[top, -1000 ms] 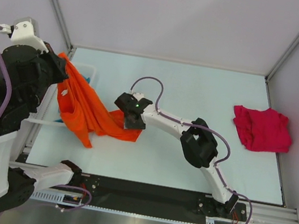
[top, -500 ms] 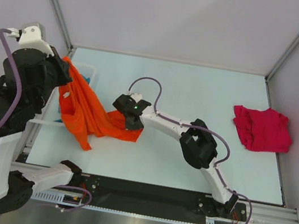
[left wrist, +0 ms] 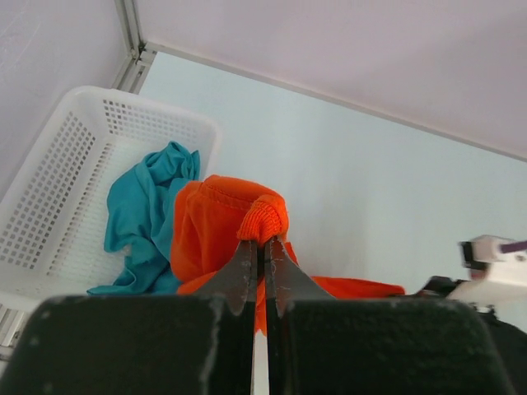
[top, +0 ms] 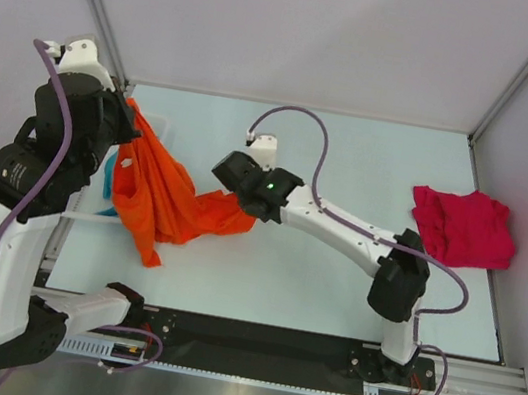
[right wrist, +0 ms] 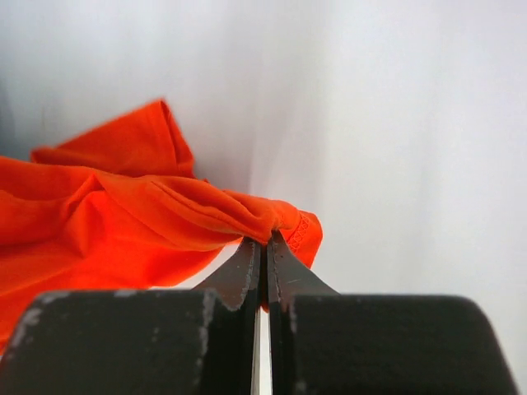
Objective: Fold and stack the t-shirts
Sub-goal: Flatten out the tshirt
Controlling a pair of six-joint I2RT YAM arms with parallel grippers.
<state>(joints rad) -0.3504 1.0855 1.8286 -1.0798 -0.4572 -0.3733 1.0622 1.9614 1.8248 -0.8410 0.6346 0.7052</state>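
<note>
Hanging between 2 grippers, the orange t-shirt [top: 157, 202] is being held up over the left part of the table [top: 351, 161]. In the top view, 1 end of the cloth is being lifted high at the left arm's wrist. The other end is being held lower, near the table's middle, at the right arm's wrist. The rest is being draped between them, with a fold trailing toward the near edge. Fingertips are being hidden in that view by the wrists themselves.

Left wrist view: the left gripper [left wrist: 262, 247] is being shown clamped on a rolled orange hem, jaws nearly touching. Only here is the teal t-shirt [left wrist: 140, 218] being seen clearly. It is lying crumpled inside the white mesh basket [left wrist: 49, 185], with orange cloth hanging just beside it.

Right wrist view: the right gripper [right wrist: 264, 243] is being shown pinched tight on a bunched orange edge, with hem stitching visible. The background is blurred.

The red t-shirt [top: 462, 228] is being seen in the top view alone, lying folded at the table's right side, well apart from both arms.
</note>
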